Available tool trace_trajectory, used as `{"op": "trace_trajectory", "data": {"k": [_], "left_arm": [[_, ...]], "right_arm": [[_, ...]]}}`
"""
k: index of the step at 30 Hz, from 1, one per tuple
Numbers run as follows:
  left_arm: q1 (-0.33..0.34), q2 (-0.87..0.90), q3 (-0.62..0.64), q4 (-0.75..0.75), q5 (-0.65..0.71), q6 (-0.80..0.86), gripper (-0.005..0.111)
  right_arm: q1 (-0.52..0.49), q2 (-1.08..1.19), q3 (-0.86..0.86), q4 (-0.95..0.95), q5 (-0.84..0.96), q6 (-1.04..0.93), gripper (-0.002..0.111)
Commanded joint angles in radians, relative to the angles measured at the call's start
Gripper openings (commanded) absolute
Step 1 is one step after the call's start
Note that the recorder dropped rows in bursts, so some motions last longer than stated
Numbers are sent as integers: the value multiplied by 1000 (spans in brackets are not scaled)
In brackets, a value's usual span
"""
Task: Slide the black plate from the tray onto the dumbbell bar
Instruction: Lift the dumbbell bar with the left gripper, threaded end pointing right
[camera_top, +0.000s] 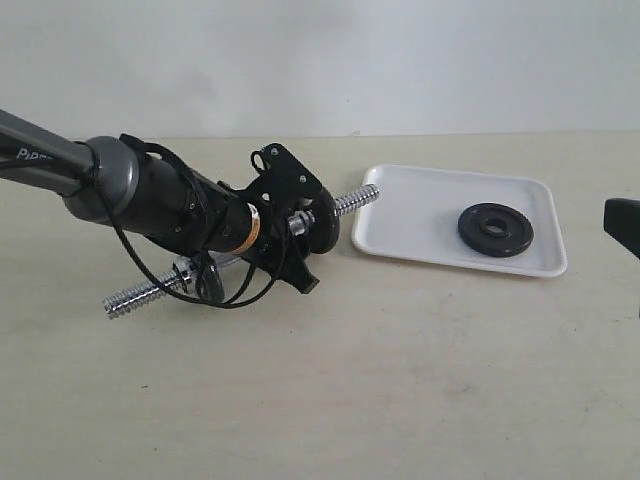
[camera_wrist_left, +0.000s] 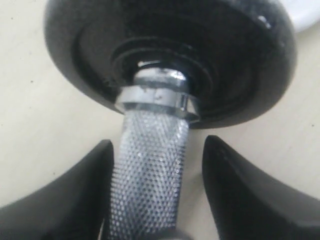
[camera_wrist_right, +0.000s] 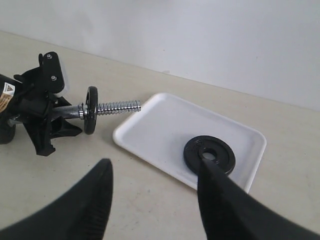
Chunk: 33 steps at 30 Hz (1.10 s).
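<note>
The white tray (camera_top: 400, 215) (camera_wrist_right: 160, 125) lies at the right, and one black plate (camera_top: 470, 228) (camera_wrist_right: 192, 152) lies flat inside it. The chrome dumbbell bar (camera_top: 355, 200) (camera_wrist_right: 117, 107) (camera_wrist_left: 150, 170) lies slantwise left of the tray, its threaded end reaching the tray's rim. A second black disc (camera_top: 324, 222) (camera_wrist_left: 240, 65) (camera_wrist_right: 90, 117) sits on the bar against its collar. My left gripper (camera_wrist_left: 157, 142) (camera_top: 290, 225) straddles the knurled shaft, open: one finger touches the shaft, the other stands off with a gap. My right gripper (camera_wrist_right: 154, 164) (camera_top: 622, 222) hovers open and holds nothing, on the near side of the tray.
Beige tabletop (camera_top: 400, 380) all round, with a pale wall (camera_top: 400, 60) behind. The left arm's black cable (camera_top: 150, 270) loops down over the bar's left threaded end (camera_top: 125, 300).
</note>
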Motion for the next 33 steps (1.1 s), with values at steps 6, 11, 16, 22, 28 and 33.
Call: {"op": "trace_trajectory", "data": {"k": [6, 11, 16, 22, 28, 33], "left_arm": [[2, -23, 24, 6, -20, 23, 4], [2, -59, 24, 6, -13, 35, 4], [2, -64, 24, 6, -22, 33, 4], [2, -80, 24, 6, -41, 33, 4], [2, -134, 24, 6, -51, 33, 4], [2, -140, 24, 6, -51, 33, 4]], "right_arm": [[2, 0, -7, -6, 2, 0, 46], [2, 0, -7, -6, 2, 0, 46], [2, 0, -7, -6, 2, 0, 46], [2, 0, -7, -6, 2, 0, 46], [2, 0, -7, -6, 3, 0, 46], [2, 0, -7, -6, 6, 0, 46]]}}
